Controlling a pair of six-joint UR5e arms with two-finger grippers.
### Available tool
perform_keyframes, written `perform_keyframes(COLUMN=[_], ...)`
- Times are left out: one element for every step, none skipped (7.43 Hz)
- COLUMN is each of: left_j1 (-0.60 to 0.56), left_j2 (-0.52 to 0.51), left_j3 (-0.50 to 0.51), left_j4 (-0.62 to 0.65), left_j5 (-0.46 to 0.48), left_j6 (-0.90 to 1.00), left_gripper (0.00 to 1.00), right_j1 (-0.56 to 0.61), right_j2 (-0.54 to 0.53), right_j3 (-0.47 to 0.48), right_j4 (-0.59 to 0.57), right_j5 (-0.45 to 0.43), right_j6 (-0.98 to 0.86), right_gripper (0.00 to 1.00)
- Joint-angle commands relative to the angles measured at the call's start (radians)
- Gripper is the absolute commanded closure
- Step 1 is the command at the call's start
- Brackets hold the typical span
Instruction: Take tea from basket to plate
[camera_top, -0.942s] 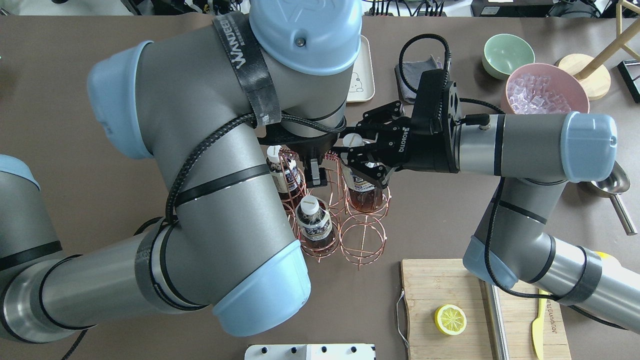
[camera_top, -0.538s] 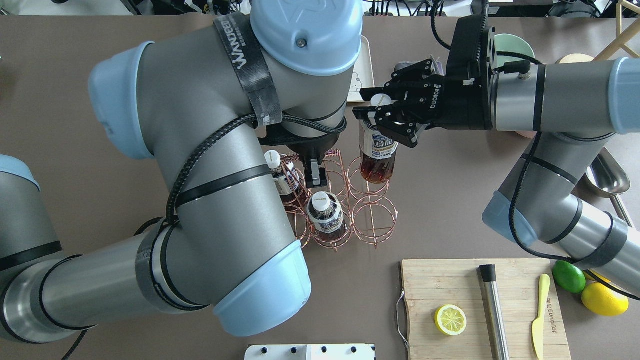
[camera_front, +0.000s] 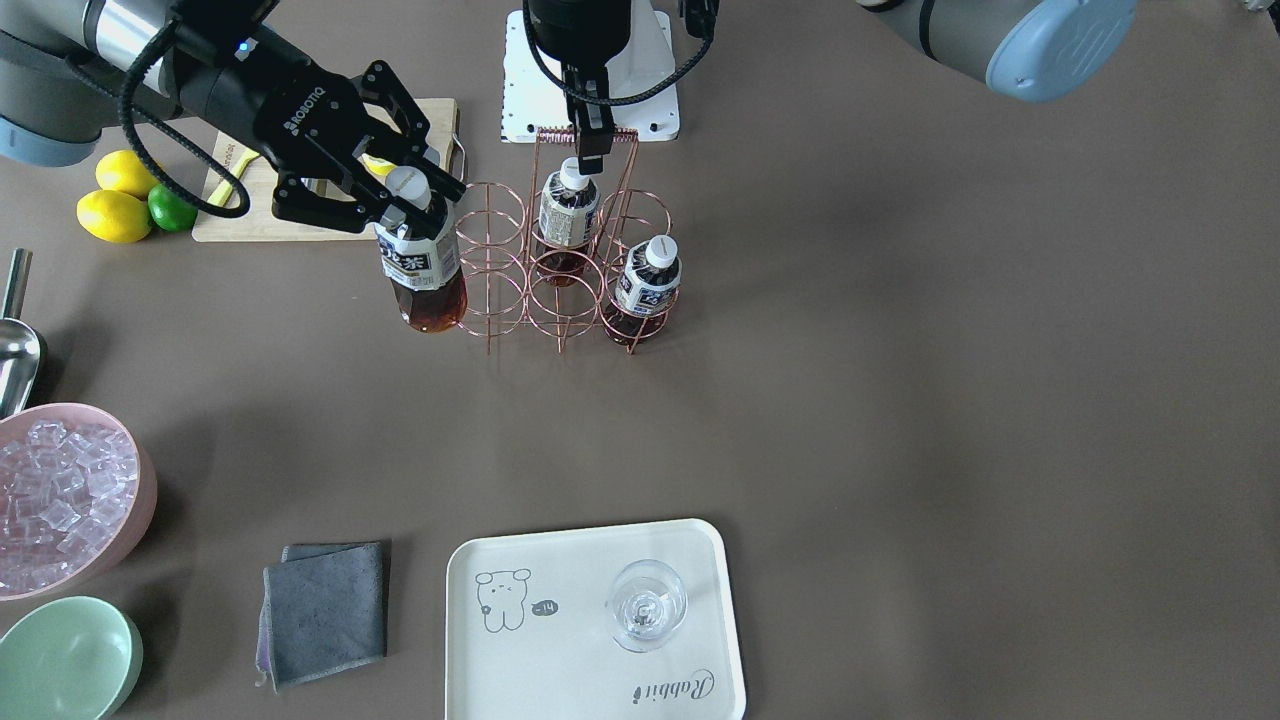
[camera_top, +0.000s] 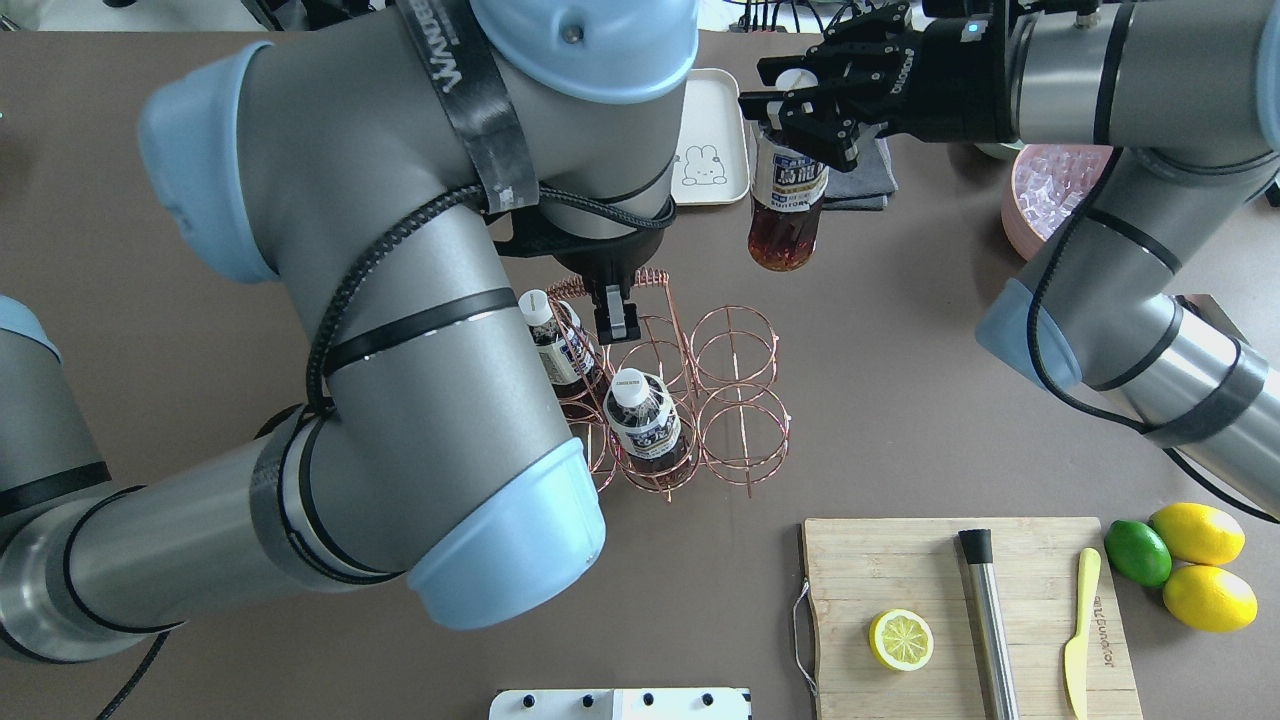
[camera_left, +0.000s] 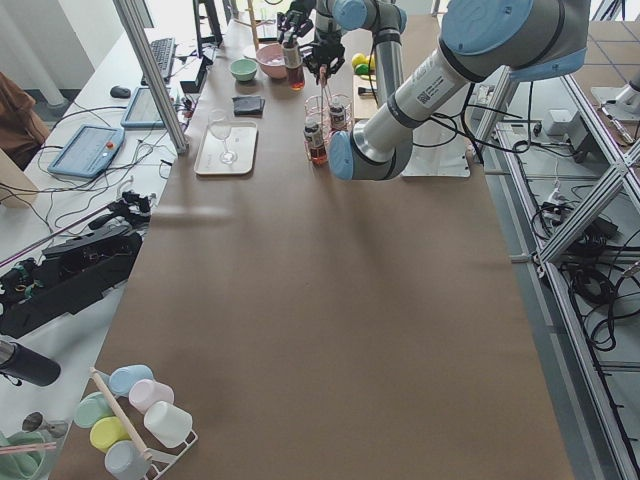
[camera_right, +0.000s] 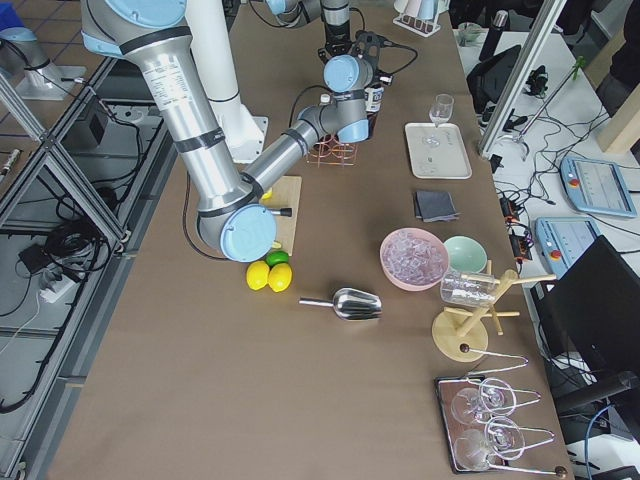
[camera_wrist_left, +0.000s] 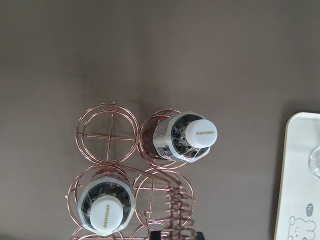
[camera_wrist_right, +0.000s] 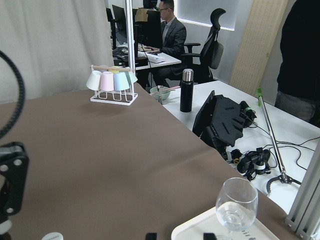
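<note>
My right gripper (camera_top: 797, 102) is shut on the neck of a tea bottle (camera_top: 785, 205) with a white cap. It holds the bottle upright in the air, clear of the basket (camera_top: 742, 402), still short of the plate (camera_top: 722, 105). In the front view the bottle (camera_front: 421, 275) hangs just beside the basket (camera_front: 492, 268). My left gripper (camera_top: 614, 314) is shut on the basket's coiled handle (camera_top: 652, 281). Two more tea bottles (camera_top: 641, 422) (camera_top: 556, 348) stand in basket cells. The plate (camera_front: 560, 680) carries a clear stemmed glass (camera_front: 648, 605).
A grey cloth (camera_front: 322, 610), a pink bowl of ice (camera_front: 60, 500) and a mint-green bowl (camera_front: 65, 655) lie beside the plate. A wooden cutting board (camera_top: 900, 560) holds a lemon half, a muddler and a knife. Lemons and a lime (camera_top: 1190, 560) lie next to it.
My right gripper has lifted the tea bottle out of its basket cell and carried it up and away toward the plate. My left gripper stays on the handle.
</note>
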Motion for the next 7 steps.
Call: perform_keyframes(left_j1=[-0.131, -0.183, -0.252, -0.324, -0.391, -0.456, -0.5], left_j2=[0.002, 0.008, 0.029, 0.079, 0.135, 0.191, 0.25], left_j3=[-0.01, -0.01, -0.021, -0.045, -0.087, -0.126, -0.131], left_j4=[0.006, 0.009, 0.012, 0.03, 0.053, 0.078, 0.085], left_j5=[-0.061, -0.107, -0.161, -0.215, -0.264, -0.287, -0.287], left_j6=[0.043, 0.08, 0.122, 0.174, 0.23, 0.296, 0.371], left_gripper=[1.0, 1.0, 1.0, 1.0, 1.0, 1.0, 1.0], right_j1=[0.057, 0.062, 0.059, 0.053, 0.034, -0.016, -0.076], right_j2=[0.183, 0.241, 0.269, 0.281, 0.285, 0.291, 0.323], right_j3=[-0.243, -0.329, -0.417, -0.557, -0.665, -0.733, -0.806], right_j4=[-0.005, -0.002, 0.052, 0.21, 0.339, 0.432, 0.527], right_j5=[-0.017, -0.057, -0.113, -0.161, -0.225, -0.332, -0.449], right_j6=[-0.007, -0.008, -0.008, -0.004, -0.001, 0.025, 0.08], right_gripper=[1.0, 1.0, 1.0, 1.0, 1.0, 1.0, 1.0])
